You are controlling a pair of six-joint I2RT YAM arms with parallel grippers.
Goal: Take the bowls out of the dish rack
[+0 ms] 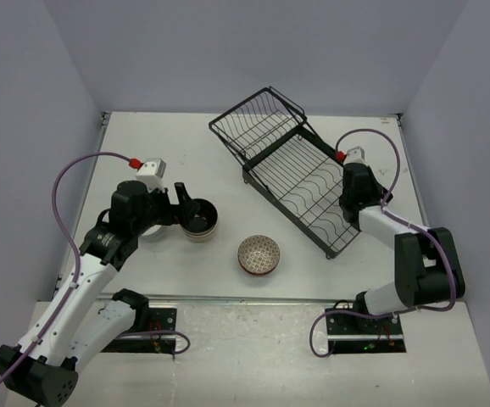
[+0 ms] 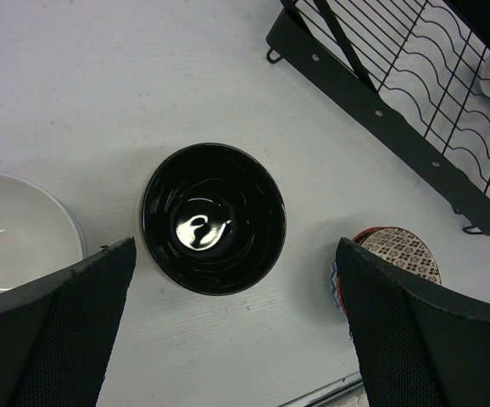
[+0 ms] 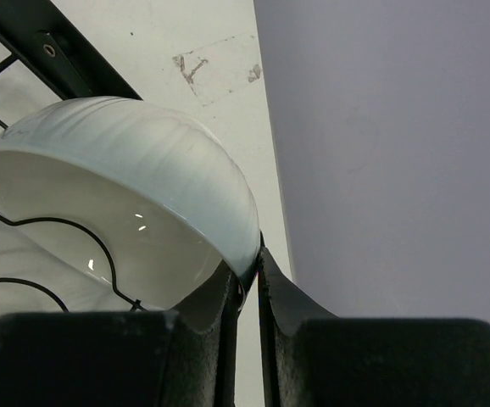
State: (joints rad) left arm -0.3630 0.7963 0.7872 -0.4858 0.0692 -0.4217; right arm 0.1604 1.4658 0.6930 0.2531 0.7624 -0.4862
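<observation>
Overhead, my left gripper hangs spread wide above the black-lined bowl near the table's left edge. My right gripper sits at the dish rack's near end, toward the right edge.

From the left wrist, that bowl lies untouched between my parted fingers, a plain white bowl beside it.

From the right wrist, my jaws are clamped on the rim of a tilted white bowl resting on the rack wires. I should lift straight up, slowly, so the rim clears the wires before swinging away.
</observation>
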